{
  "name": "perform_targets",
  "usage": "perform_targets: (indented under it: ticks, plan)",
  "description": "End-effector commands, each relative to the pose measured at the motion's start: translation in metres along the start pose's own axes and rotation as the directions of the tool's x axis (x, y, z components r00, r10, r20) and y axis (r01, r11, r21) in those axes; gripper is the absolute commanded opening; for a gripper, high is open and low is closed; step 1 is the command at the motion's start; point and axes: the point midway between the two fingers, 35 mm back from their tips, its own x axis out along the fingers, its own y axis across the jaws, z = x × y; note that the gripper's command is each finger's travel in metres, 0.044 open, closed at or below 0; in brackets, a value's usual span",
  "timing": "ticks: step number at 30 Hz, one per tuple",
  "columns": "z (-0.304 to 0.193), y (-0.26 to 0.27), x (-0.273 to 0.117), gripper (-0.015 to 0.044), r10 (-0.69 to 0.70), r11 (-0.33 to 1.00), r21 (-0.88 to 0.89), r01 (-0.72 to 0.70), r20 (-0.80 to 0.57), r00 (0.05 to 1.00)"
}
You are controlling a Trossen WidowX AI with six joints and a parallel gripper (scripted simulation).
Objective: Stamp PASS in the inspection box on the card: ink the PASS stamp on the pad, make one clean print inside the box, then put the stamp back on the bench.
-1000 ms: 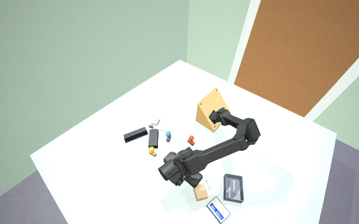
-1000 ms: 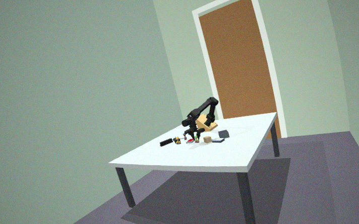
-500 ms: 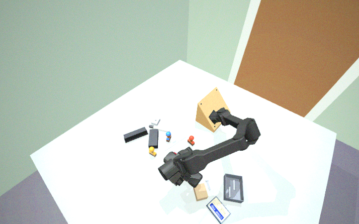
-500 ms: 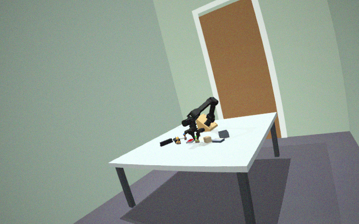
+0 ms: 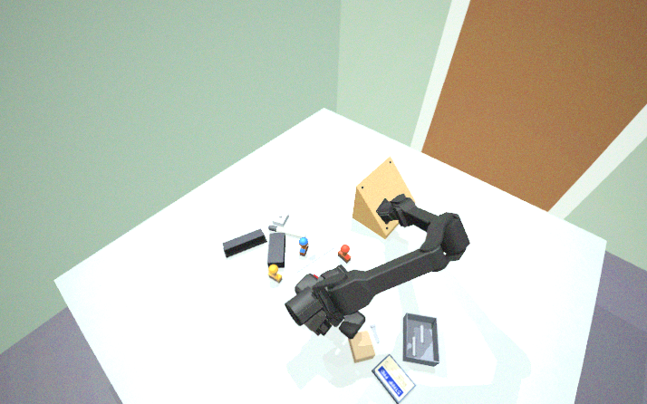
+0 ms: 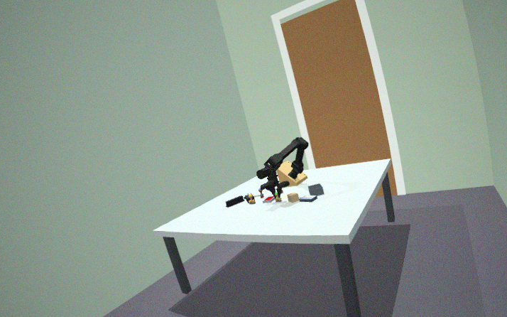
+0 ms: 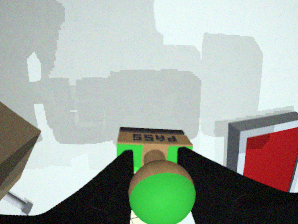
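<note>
The PASS stamp [image 7: 162, 197] [image 6: 277, 199] has a green knob and a wooden base lettered PASS. It stands upright on the table. My gripper [image 7: 154, 156] [image 6: 276, 194] is not yet shut on the stamp, with one black finger on each side below the knob. In the top view the arm hides the stamp. The red ink pad [image 7: 272, 160] [image 6: 268, 199] in its grey case lies just right of the stamp in the wrist view. Only a sliver of the cream card [image 7: 135, 218] shows, behind the knob; its box is hidden.
A tan block [image 5: 362, 347] [image 7: 17, 145] stands near the gripper, beside the instruction plate [image 5: 392, 379] and the dark tray [image 5: 404, 338]. Blue [image 5: 303, 242], red [image 5: 344, 248] and yellow [image 5: 273, 271] knobbed stamps stand beyond. Black blocks [image 5: 244, 243] [image 5: 276, 249] lie left; a wooden wedge [image 5: 381, 190] stands behind.
</note>
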Motion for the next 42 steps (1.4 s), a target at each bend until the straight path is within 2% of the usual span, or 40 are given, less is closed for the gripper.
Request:
perform_targets:
  ticks: [1,42]
  plan:
    - [0.000,-0.001,-0.002,0.0000,-0.008,1.000,-0.001,0.008,-0.003,1.000]
    - [0.001,-0.002,-0.021,0.0000,-0.011,1.000,-0.001,0.011,-0.001,1.000]
